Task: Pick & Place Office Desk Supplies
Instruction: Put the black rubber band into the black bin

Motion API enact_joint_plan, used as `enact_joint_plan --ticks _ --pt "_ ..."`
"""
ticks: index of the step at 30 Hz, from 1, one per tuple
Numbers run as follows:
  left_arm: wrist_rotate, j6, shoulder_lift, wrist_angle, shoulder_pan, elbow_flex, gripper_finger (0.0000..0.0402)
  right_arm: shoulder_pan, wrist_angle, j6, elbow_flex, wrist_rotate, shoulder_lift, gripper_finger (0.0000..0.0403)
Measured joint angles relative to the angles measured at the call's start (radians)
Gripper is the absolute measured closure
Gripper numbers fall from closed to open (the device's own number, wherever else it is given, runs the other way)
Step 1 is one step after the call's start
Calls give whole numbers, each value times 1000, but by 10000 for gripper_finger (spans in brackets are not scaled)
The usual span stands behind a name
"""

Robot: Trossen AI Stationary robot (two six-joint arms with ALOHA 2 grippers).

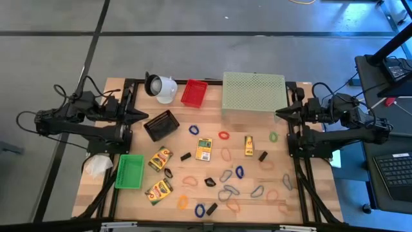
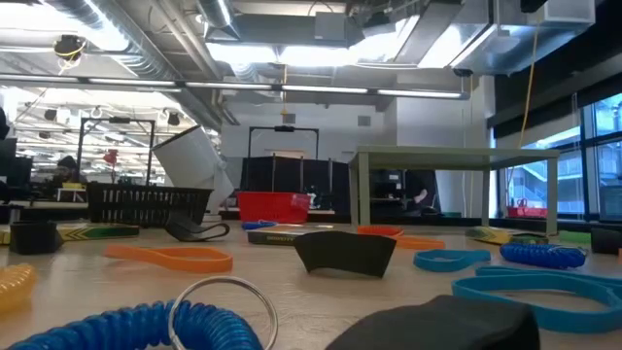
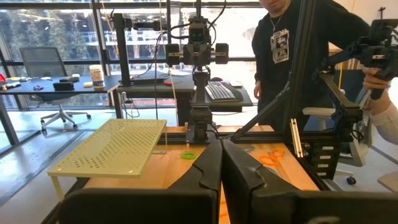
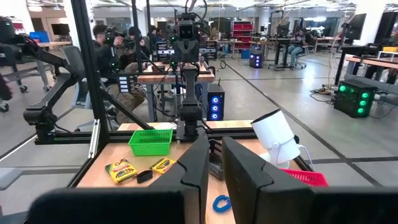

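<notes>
Overhead, the wooden table (image 1: pixel 212 129) sits on grey concrete floor, with the pale green mesh stand (image 1: pixel 253 94) at 1 o'clock as its biggest load. Next in size come the green basket (image 1: pixel 129 171) at 8 o'clock, the black basket (image 1: pixel 161 124) left of centre, the red basket (image 1: pixel 194 92) at 12 o'clock and the white cup-shaped object (image 1: pixel 161 87) lying tipped beside it, black opening facing left.

Both arms wait at the table's sides: the left gripper (image 1: pixel 143 115) at 10 o'clock, the right gripper (image 1: pixel 279 113) at 2 o'clock, each pointing inward and holding nothing, the left shut and the right slightly open.

The supplies lie scattered across the near half. Two crayon boxes (image 1: pixel 160 158) (image 1: pixel 158 191) sit at 7 o'clock, long axes running diagonally toward upper right. A yellow-green packet (image 1: pixel 204 149) lies near centre, upright in the high view; a slimmer one (image 1: pixel 249 145) to its right has its long axis pointing away from the camera edge. Rubber-band loops (image 1: pixel 223 136) in blue, red, orange and green spread flat around them, with small black clips (image 1: pixel 185 156) and grey-blue rubber bands (image 1: pixel 226 175) toward 5 o'clock.

From table height, blurred blue coils (image 2: pixel 126 326) and a black clip (image 2: pixel 345 253) fill the foreground, cut off at the edge. A person (image 3: pixel 298 56) stands behind the table in a workshop with desks.
</notes>
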Motion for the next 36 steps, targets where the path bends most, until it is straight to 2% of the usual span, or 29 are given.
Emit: enact_joint_plan --ticks 3,18,24,36 --pt "0 0 0 0 0 0 396 0 0 0 0 33 0 353" --pt "0 -2 -1 42 0 -1 397 0 4 -26 0 33 70 353" --pt "5 -83 -1 82 0 -1 397 0 -5 -20 0 25 128 353" --pt "-3 0 -2 106 0 -1 396 0 -266 222 -18 25 237 353"
